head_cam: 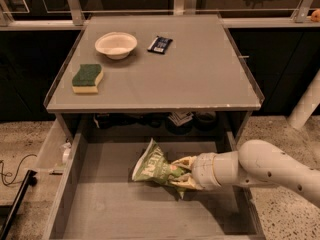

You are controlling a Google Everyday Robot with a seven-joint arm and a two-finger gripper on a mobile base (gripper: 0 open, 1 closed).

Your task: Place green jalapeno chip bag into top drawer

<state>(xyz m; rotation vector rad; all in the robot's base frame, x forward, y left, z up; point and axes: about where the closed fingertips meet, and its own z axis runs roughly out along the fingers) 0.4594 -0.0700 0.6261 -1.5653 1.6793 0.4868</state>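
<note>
gripper point(184, 174): inside top drawer point(100, 211), right of its centre | grip: opening around green jalapeno chip bag point(156, 165) | bag: drawer middle

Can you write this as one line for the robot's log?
gripper: opening around green jalapeno chip bag | where: inside open top drawer | released: under way

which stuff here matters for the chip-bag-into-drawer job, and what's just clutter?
In the job:
chip bag, being released by the hand
hand, reaching into the drawer from the right
drawer, pulled open

Lying about, all on the table:
bowl
sponge
wrapper
</note>
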